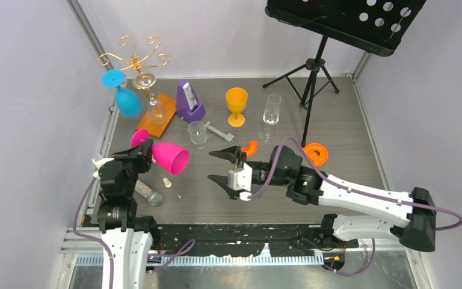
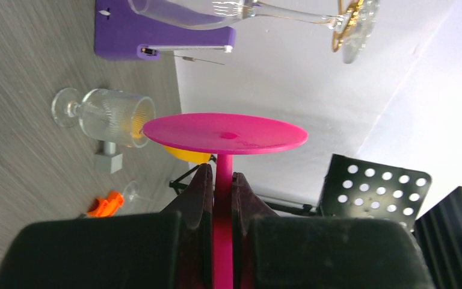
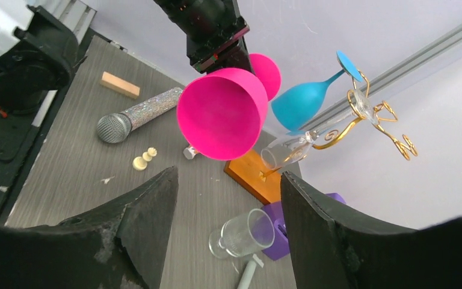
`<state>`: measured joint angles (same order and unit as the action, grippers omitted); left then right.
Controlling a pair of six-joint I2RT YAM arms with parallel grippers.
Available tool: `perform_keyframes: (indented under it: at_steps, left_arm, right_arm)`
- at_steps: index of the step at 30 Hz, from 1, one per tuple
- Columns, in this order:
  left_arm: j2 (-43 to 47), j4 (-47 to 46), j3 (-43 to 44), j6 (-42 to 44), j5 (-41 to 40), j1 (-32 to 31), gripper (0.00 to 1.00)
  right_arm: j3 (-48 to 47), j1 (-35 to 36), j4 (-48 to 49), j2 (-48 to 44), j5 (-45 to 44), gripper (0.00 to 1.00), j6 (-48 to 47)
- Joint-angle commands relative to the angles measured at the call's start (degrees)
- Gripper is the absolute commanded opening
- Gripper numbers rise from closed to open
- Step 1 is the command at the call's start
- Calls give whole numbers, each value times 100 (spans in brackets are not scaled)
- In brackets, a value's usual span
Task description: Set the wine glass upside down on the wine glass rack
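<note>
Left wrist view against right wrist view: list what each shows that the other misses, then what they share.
Only the left wrist view: the stem of the pink wine glass pinched in the left gripper, the black music stand, an orange piece on the table. Only the right wrist view: the pink bowl's open mouth, a blue glass hanging on the wine glass rack, a microphone, a wooden block. Both: the pink glass, a clear glass hung on the rack, the purple metronome, a ribbed glass standing upright.

Pink wine glass point(image 1: 169, 158), gold rack point(image 1: 135, 59), apparently orange base point(image 1: 146, 126)
</note>
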<state>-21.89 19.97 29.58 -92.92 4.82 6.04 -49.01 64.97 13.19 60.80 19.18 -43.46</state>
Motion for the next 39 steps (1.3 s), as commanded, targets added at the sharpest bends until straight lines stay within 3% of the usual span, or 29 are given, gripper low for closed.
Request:
perform_keyframes:
  at_steps: [1,8,19,27,32,34,35,37,39]
  left_arm:
    - [120,590,390,-438,-213,-135,0]
    - [139,555,302,-419,-155,-318,0]
    - [120,375,303,-502,-58,-468,0]
    - [111,145,272,-593,52,-551,0]
    - [108,-200,103,-728,234,-547,0]
    - [93,-461,-7,-773,338,-549,0]
    - [77,-587,-49,-781,393,-551,0]
    - [40,-765,-104,-794,502,-549,1]
    - [-8,-963,-102,-716,575,-547,16]
  right_arm:
    - [-235,145,1306,468,-509,68,127]
    - [-725,216,1740,1190,-907,64,428]
    - [-1268,216,1347,1880,-704,62,471]
    - [-1648,218,899,2258,-739,54,567]
    - [-1962,216,432,2335,-828,42,630]
    - [-2031,213,293,2347,-872,31,720]
    - [-2068,215,246,2349,-938,18,827]
    - [-2128,217,251,2343,-1225,7,1110]
    - [-2190,218,155,2303,-1583,5,1365]
